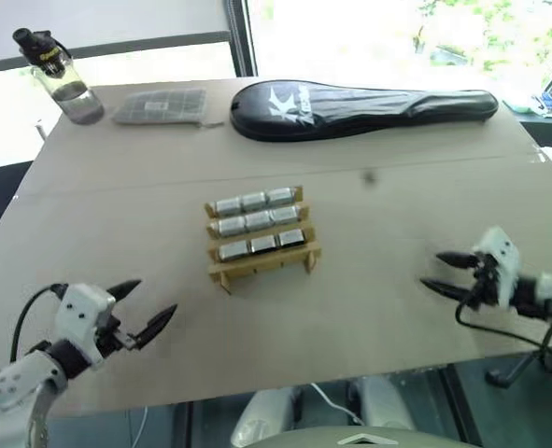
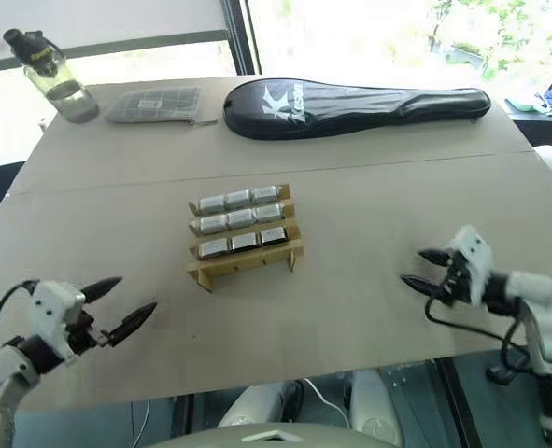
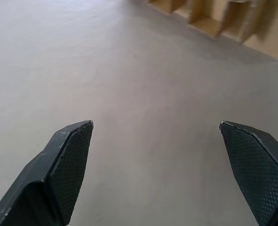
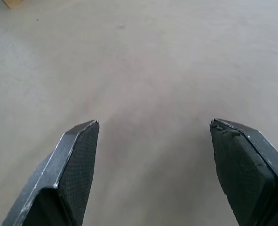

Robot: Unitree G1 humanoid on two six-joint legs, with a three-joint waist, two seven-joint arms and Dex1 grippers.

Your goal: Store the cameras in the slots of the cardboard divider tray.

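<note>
The tan cardboard divider tray (image 1: pixel 264 266) stands mid-table with three rows. Several silver-grey cameras (image 1: pixel 254 222) sit in its slots, three per row. My left gripper (image 1: pixel 151 305) hovers low over the table at the front left, well apart from the tray, open and empty. My right gripper (image 1: pixel 433 272) is at the front right, also away from the tray, open with nothing between its fingers. In the left wrist view the tray's base (image 3: pixel 223 23) shows beyond the spread black fingers (image 3: pixel 68 165). The right wrist view has bare table between the fingers (image 4: pixel 73 169).
A black racket-shaped case (image 1: pixel 364 107) lies across the back of the table. A flat grey gridded pouch (image 1: pixel 161 105) and a clear bottle (image 1: pixel 65 79) with a black cap sit at the back left. The table's front edge is just below both grippers.
</note>
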